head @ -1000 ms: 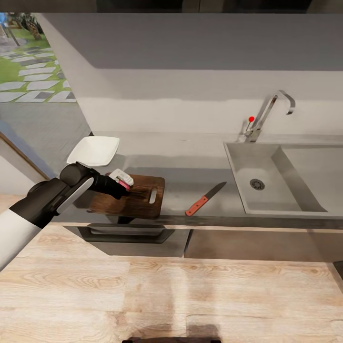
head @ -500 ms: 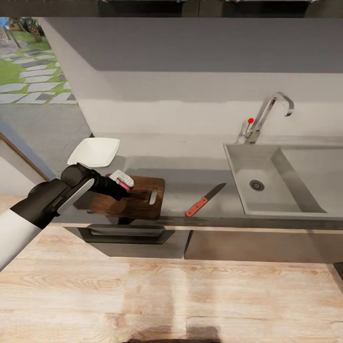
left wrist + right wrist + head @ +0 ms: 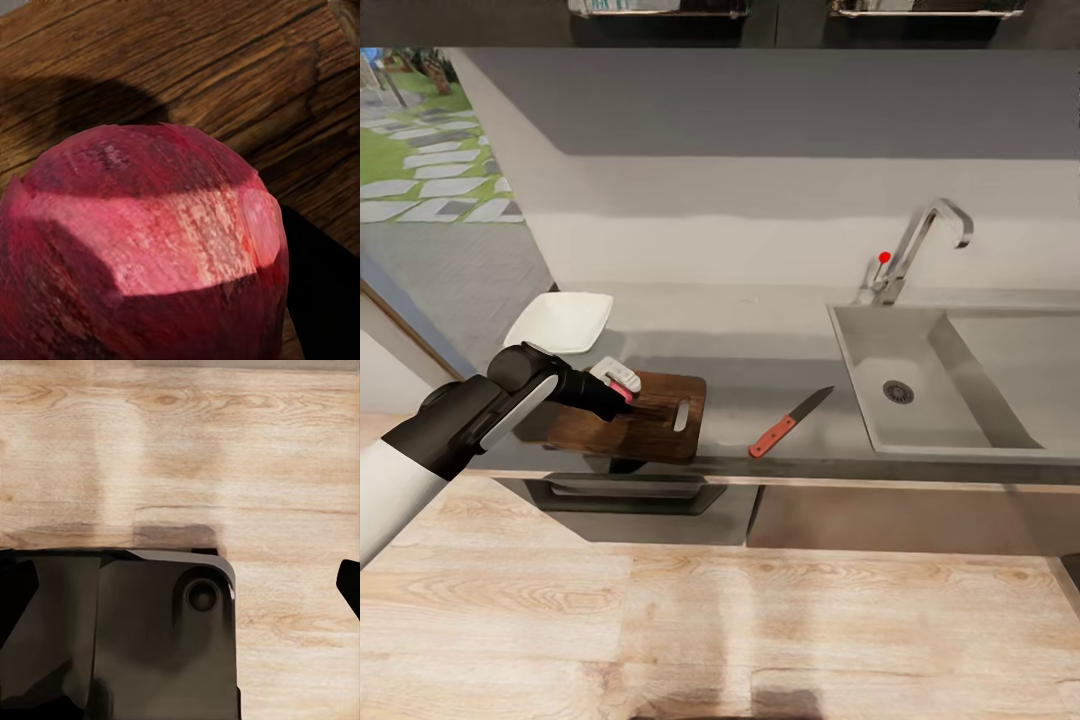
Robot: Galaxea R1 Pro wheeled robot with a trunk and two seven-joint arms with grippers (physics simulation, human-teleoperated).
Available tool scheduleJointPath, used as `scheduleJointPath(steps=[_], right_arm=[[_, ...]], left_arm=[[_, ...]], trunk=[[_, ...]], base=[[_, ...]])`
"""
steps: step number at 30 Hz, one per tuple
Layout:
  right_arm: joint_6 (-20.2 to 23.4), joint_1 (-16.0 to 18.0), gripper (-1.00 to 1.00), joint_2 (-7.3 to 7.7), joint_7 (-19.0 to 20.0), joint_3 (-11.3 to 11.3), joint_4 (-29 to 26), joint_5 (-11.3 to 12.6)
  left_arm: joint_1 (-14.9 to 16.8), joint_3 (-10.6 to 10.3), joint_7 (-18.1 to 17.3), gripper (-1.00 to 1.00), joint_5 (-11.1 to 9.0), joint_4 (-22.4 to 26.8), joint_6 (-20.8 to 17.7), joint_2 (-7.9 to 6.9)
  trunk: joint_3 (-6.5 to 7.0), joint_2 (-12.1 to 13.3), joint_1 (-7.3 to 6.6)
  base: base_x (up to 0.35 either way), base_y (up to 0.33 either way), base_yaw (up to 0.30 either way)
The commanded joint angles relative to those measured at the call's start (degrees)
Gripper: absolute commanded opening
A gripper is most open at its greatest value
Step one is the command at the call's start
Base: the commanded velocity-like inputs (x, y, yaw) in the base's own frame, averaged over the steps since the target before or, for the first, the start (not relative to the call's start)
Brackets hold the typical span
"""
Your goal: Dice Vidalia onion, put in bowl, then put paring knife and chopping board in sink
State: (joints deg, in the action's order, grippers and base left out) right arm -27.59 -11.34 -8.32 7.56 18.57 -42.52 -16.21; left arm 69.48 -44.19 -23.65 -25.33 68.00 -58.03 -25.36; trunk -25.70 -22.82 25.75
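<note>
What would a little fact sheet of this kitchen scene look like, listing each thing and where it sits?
Onion: pinkish-red round onion in the left gripper, over the brown wooden chopping board
Board: on the grey countertop, near its front edge
Knife: red-handled paring knife flat on the countertop between board and sink
Bowl: shallow white bowl behind the board, empty
Sink: grey steel basin with nothing in it, chrome tap behind

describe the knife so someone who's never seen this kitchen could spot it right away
Start at the steel sink on the right of the grey countertop. Just left of its basin, near the front edge, the knife lies flat between the sink and the wooden chopping board. Its red-orange handle and dark pointed blade set it apart.
</note>
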Motion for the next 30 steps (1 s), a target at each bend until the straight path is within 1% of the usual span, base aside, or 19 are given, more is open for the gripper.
scheduleJointPath(steps=[1,13,14,30], right_arm=[[-0.13,0.0,1.0,-0.1,0.54,0.39,-0.11,-0.22],[-0.09,0.0,1.0,-0.12,0.52,0.4,-0.11,-0.22],[-0.09,0.0,1.0,-0.12,0.52,0.41,-0.11,-0.22],[-0.09,0.0,1.0,-0.12,0.52,0.4,-0.11,-0.22]], left_arm=[[0.07,-0.11,-0.43,-1.0,0.38,0.03,-0.06,-0.04],[0.09,-0.11,-0.43,-1.0,0.45,0.15,-0.06,-0.04],[0.09,-0.11,-0.43,1.0,0.45,0.18,-0.06,-0.04],[0.06,-0.11,-0.43,1.0,0.41,0.16,-0.06,0.04]], trunk=[[-0.04,-0.1,0.04],[0.03,-0.1,0.04],[0.03,-0.1,0.04],[0.03,-0.1,0.04]], base=[[0.0,0.0,0.0],[0.0,0.0,0.0],[0.0,0.0,0.0],[0.0,0.0,0.0]])
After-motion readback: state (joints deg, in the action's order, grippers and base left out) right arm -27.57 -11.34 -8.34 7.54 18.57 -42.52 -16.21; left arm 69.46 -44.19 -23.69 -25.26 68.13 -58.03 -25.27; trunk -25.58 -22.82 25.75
